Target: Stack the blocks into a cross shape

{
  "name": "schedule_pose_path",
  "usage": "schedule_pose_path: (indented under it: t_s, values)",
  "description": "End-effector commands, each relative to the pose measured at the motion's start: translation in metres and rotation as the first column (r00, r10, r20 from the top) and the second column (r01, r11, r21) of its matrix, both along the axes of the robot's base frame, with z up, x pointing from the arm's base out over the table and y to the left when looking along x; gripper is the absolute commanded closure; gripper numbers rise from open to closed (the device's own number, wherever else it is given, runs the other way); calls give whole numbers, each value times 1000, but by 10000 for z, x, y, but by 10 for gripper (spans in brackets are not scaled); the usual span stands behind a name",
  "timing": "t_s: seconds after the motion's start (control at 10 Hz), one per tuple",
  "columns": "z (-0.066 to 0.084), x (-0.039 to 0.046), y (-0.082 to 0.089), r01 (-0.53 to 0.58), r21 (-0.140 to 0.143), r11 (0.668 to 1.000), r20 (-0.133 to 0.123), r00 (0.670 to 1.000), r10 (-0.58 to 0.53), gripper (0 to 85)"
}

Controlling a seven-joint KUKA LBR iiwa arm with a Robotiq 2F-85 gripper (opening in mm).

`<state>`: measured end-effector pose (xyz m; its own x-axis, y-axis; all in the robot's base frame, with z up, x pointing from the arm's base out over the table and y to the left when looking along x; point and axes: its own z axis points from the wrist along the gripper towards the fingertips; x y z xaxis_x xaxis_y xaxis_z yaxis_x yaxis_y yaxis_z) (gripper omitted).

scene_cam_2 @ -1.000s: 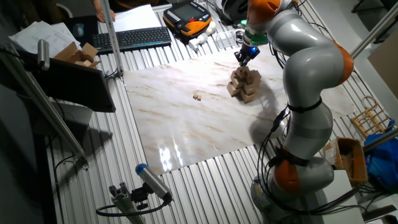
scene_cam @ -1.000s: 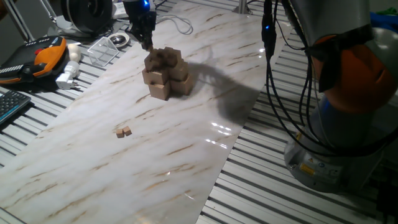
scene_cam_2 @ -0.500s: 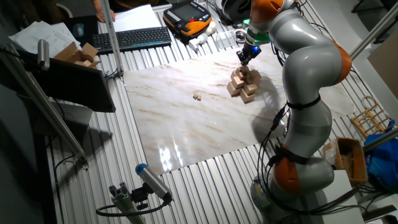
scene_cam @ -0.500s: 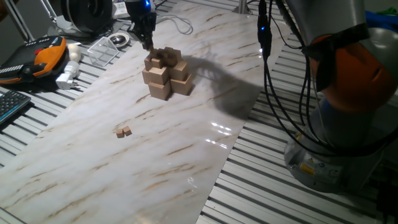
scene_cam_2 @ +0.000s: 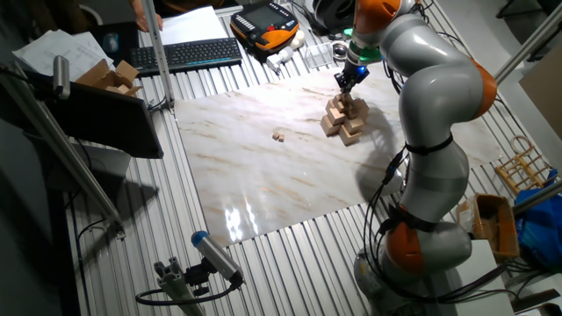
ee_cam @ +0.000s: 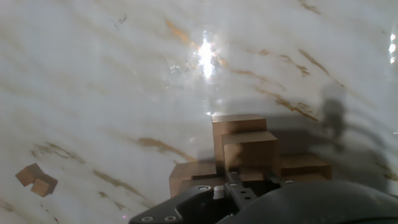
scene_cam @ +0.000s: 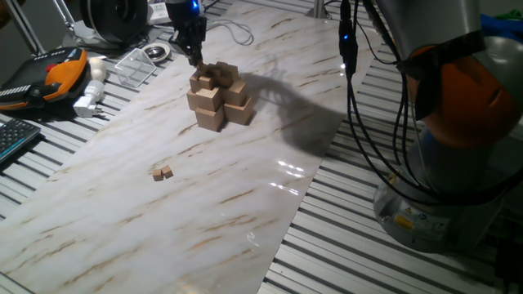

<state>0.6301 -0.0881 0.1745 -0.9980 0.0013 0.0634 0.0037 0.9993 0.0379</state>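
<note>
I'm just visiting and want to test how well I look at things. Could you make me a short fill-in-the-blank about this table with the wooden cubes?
1. The gripper hovers just above the ___ of the cross shape.
2. ___ tiny blocks lie apart from that pile.
3. Those blocks touch ___ other.
4. The table has a ___-patterned top.

Missing words: top; Two; each; marble

No legible text or labels anywhere

Marble-look board (scene_cam: 245,188) on slatted metal table (scene_cam: 343,245). Orange/black pendant (scene_cam: 45,73), keyboard (scene_cam_2: 189,54), papers (scene_cam_2: 189,25), cardboard box (scene_cam_2: 110,77) at far edge.
</note>
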Motion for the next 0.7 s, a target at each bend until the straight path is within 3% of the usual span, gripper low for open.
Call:
schedule_pose_path:
  t_s: [0.0, 0.2, 0.6]
  values:
    - [-6, -23, 2, 2, -2, 1000, 4, 1000, -2, 850]
    - [-7, -63, 9, 5, -2, 1000, 4, 1000, -5, 850]
    - [-15, -65, -23, 1, 0, 1000, 8, 1000, -1, 850]
